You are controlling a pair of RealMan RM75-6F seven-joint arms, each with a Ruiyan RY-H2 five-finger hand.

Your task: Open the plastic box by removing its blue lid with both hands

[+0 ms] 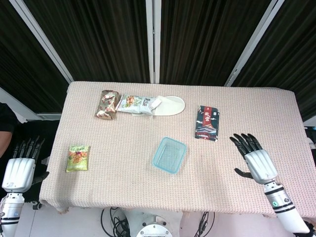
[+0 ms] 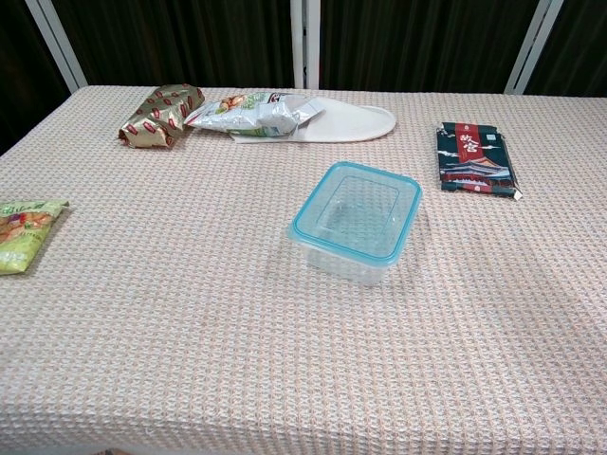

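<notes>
The plastic box (image 1: 169,155) sat a little below the middle of the head view, on the woven tablecloth (image 1: 123,182), with its blue lid (image 2: 357,209) pressed on. Neither hand was touching it. The right hand (image 1: 256,161) hung over the lower right part of the cloth, fingers spread and pointing up the frame, holding nothing. The left hand (image 1: 19,167) was at the lower left edge of the frame, off the side of the table, fingers likewise apart and empty. The box therefore lay left of the right hand and right of the left hand, roughly level with both. The right hand was clearly the nearer of the two; the left was well apart from the box, with a green snack bag (image 1: 78,158) lying between them.

The box looked nearly square, turned slightly so its corners pointed toward the frame edges. Its slightly longer side seemed to run from lower left to upper right in the head view, though the difference was too slight to be sure. In the chest view the body was clear and looked empty, while the lid showed as a blue rim around a see-through panel. No hand appeared in that view.
</notes>
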